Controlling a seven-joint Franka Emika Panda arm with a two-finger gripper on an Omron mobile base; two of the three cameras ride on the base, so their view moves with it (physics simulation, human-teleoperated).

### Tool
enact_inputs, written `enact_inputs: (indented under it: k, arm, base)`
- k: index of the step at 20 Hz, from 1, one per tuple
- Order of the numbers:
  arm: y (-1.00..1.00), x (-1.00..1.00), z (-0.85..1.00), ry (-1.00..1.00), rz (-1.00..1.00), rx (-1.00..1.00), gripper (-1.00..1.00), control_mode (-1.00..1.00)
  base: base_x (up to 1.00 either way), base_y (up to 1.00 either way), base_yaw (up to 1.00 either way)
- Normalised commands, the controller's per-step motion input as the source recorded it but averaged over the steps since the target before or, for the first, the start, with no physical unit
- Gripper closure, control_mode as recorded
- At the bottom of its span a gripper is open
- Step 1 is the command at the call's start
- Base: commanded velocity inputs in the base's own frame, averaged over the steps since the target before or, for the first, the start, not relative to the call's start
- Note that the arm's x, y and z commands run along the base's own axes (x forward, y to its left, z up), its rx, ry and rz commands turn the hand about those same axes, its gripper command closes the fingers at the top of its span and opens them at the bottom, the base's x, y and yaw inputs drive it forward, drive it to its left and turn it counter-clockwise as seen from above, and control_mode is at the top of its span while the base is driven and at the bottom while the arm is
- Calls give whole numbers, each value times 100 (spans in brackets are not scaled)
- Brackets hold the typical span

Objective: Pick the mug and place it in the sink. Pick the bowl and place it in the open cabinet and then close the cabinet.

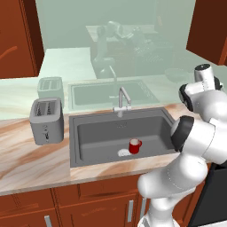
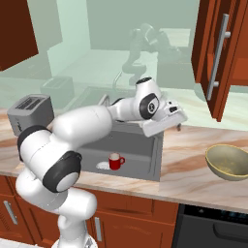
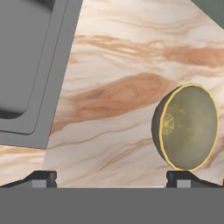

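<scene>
The red mug (image 1: 135,145) (image 2: 115,161) stands upright on the floor of the dark grey sink (image 1: 102,133) (image 2: 140,145), next to the pale drain. The olive-tan bowl (image 2: 227,162) (image 3: 188,127) rests on the marble counter to the right of the sink. My gripper (image 2: 178,127) (image 3: 113,179) hovers above the counter between the sink's right edge and the bowl. It is open and empty, with the fingertips (image 3: 41,177) far apart. The wall cabinet (image 2: 213,53) hangs above the bowl, its door swung open.
A silver toaster (image 1: 46,119) (image 2: 30,110) stands left of the sink. The faucet (image 1: 122,99) rises behind the basin. A dark oven front (image 2: 213,227) sits below the counter under the bowl. Another wooden wall cabinet (image 1: 15,35) hangs at the far left.
</scene>
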Motion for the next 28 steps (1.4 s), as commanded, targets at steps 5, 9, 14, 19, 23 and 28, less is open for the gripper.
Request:
enact_inputs:
  k: [5, 9, 14, 19, 23, 28]
  arm:
    - [-11, -5, -22, -3, 0, 0, -100, -100]
    - [-13, -3, -11, -2, 0, 0, -100, -100]
    - [-21, 0, -3, -2, 0, 0, -100, -100]
    - [-29, 0, -3, -2, 0, 1, -100, -100]
    - [-29, 0, -8, 0, 0, 0, -100, -100]
    - [-37, 0, -9, -1, 0, 1, -100, -100]
  base:
    - [0, 0, 0]
    - [0, 0, 0]
    - [0, 0, 0]
    - [0, 0, 0]
    - [0, 0, 0]
    - [0, 0, 0]
